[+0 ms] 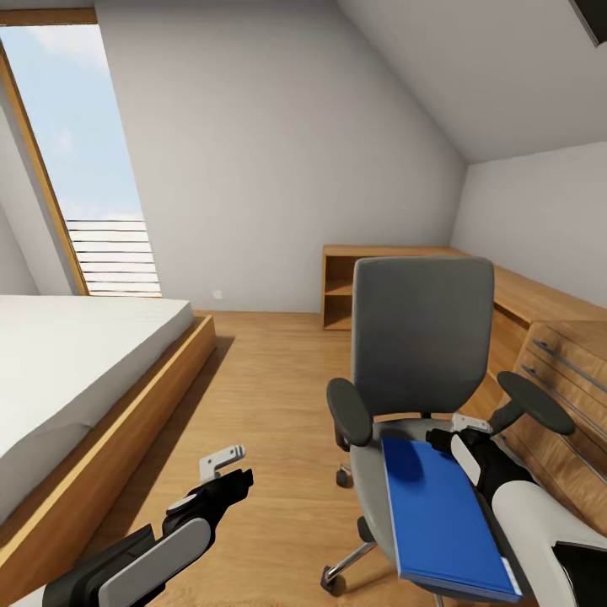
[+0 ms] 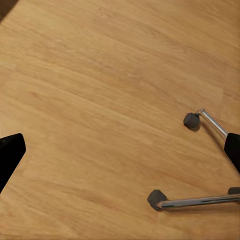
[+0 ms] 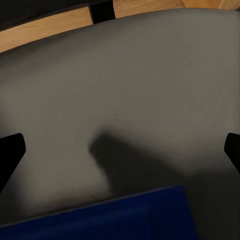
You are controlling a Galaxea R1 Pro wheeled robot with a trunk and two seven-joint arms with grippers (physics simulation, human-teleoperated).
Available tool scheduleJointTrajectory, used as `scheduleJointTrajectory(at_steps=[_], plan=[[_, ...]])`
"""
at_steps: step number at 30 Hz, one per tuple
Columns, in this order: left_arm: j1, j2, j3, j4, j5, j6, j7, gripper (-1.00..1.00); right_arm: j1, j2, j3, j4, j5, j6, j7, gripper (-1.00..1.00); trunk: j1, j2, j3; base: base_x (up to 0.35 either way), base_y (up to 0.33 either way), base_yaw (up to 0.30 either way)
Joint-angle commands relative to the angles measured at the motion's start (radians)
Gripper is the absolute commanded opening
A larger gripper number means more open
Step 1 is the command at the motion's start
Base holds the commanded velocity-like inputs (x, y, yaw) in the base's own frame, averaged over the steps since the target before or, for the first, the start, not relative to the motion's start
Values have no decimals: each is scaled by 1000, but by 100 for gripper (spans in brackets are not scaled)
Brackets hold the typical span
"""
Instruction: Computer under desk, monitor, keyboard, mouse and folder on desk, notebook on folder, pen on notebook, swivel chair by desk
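Hovering wide-jawed just past the far short edge of the folder (image 1: 443, 514), which lies lengthwise on the swivel chair (image 1: 421, 337) seat, the right pincer (image 1: 464, 426) is nearer; left pincer (image 1: 223, 462) over floor, apparently open.

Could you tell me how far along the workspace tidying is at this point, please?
Nothing looks done yet. The folder lies on the chair seat, so that move is outstanding. In hand: the right gripper hovers open over the seat by the folder's far end, apparently reaching for it; the left gripper hangs open over the floor. Desk, monitor, keyboard, notebook and pen steps cannot be judged here.
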Motion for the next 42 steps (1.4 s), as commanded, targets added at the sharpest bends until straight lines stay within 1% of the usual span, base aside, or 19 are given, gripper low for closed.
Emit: scheduleJointTrajectory(at_steps=[1, 8, 15, 26, 34, 42], plan=[[-1, 1, -2, -1, 0, 7, 5, 100, 0, 0, 0, -2, -11, 4, -6, 100, 0, -1, -1, 0, 0, 0], [-1, 1, -4, 1, 0, 6, 2, 100, 0, 0, 0, -2, -11, 4, -6, 100, 0, -1, -1, -3, 0, 0], [-1, 2, -4, 3, 3, 6, 1, 100, 0, 0, 0, -2, -11, 4, -6, 100, 0, -1, -1, -127, 0, 0], [-1, 2, -4, 3, 2, 6, 2, 100, -1, 0, 0, -2, -11, 4, -6, 100, 0, -1, -1, -13, 0, 0], [-1, 2, -4, 3, 3, 6, 2, 100, 0, 0, 0, -1, -11, 4, -6, 100, 0, -1, -1, -177, 0, 0], [-1, 1, -4, 3, 3, 6, 2, 100, 0, 0, 0, -2, -11, 4, -5, 100, 0, -1, -1, -35, 0, 0]])
